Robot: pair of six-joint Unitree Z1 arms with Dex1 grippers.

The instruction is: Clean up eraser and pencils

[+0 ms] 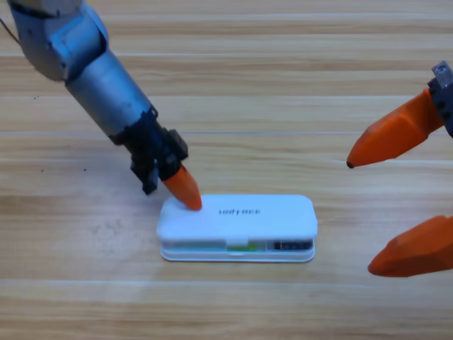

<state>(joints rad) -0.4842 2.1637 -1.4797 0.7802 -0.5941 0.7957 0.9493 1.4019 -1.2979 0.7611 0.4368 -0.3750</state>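
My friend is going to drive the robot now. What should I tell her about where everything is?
Left gripper: its orange tip presses on the left end of the white case's lid, which is folded down almost flat.
Right gripper: waits at the right edge, jaws wide open, holding nothing.
Through the thin front gap of the case you can glimpse the green end of one pencil and the dark eraser. The other pencil is hidden under the lid.
Done: the things seen are in the case, lid nearly down.
Left: probably press the lid fully shut, then lift the left arm away.
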